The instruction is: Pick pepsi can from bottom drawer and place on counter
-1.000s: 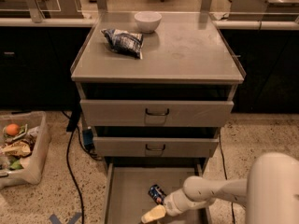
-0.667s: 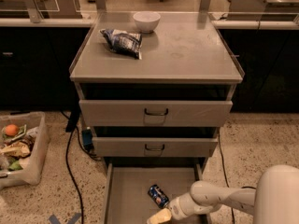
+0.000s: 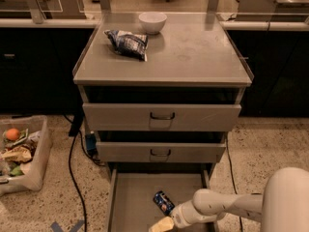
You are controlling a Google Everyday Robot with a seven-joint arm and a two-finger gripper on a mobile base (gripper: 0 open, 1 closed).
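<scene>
Claw (image 3: 162, 224) at 6 o'clock clipped by the bottom edge, bottom drawer (image 3: 134, 201) front cut off there, bin (image 3: 40, 151) at 8 o'clock clipped left

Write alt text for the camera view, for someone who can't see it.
The gripper is down in the open bottom drawer, close to the pepsi can lying there. A bag and bowl sit on the counter above.

Speckled floor (image 3: 270, 144), dark cabinets (image 3: 34, 71) under a pale ledge (image 3: 38, 22), a black cable (image 3: 71, 170) across it; the end effector (image 3: 161, 224) sits low, near the floor.
</scene>
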